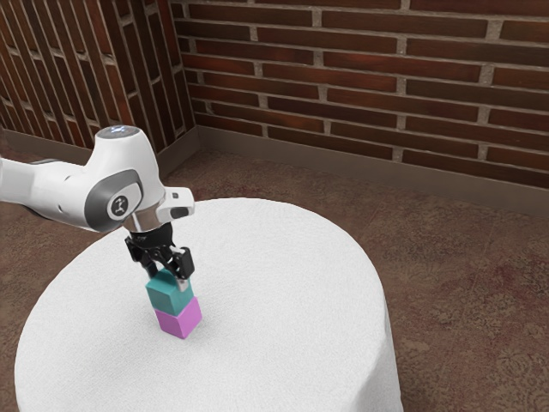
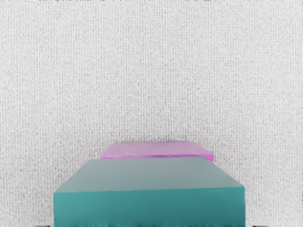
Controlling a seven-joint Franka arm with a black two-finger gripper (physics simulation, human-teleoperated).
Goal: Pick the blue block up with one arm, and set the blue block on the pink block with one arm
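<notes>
**Pincer** (image 1: 163, 268): mine, black, pointing straight down and set low over the top of the stack. Whether it clamps the top block or has let go, I cannot tell.

**Blue block** (image 1: 168, 295): teal in shade. It rests on the pink block, upright and touching it face to face. In the wrist view it (image 2: 149, 194) lies directly under my hand.

**Pink block** (image 1: 178, 319): it stands on the cloth and carries the blue one. The two are not quite flush, and a strip of pink (image 2: 156, 150) shows past the blue block's far edge.

**Progress**: lifting and carrying look done, since the blue block is on the pink one. I judge that what is left is a clean release, if that is not already made, and a straight rise clear of the stack. Because of the offset, a sideways nudge on leaving could shift the top block.

**Worktop** (image 1: 283, 283): round, under a white cloth. The stack stands near its middle, well in from the rim. Nothing else lies near the stack, and nothing blocks the way upward.

**Floor** (image 1: 463, 275): brownish carpet around the worktop.

**Brick wall** (image 1: 360, 77): red-brown, well behind, meeting a second wall in a corner at the exterior view's upper left.
</notes>
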